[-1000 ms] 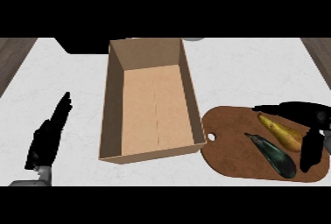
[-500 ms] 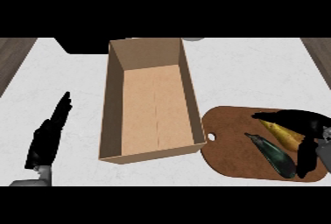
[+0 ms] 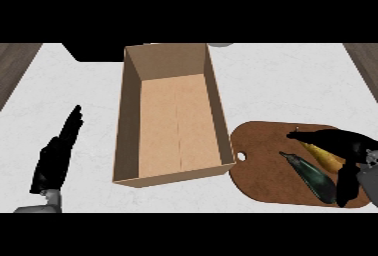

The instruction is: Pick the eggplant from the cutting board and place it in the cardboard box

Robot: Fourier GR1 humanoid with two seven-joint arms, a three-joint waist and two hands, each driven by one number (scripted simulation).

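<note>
A dark green-black eggplant lies lengthwise on the brown cutting board at the right. Beside it on the board is a yellow vegetable, partly under my hand. My right hand hangs over the board's right side, fingers spread toward the left above the yellow vegetable and thumb pointing down along the eggplant's right side; nothing is held between them. The open cardboard box stands left of the board, with nothing inside. My left hand rests open at the far left on the counter.
A dark object sits at the back left, behind the box. A pale round thing peeks in at the back edge. Wooden floor shows beyond the white counter on both sides.
My right hand has moved left and lower over the cutting board, its fingers now reaching above the yellow vegetable and closer to the eggplant. The left hand has stayed still.
</note>
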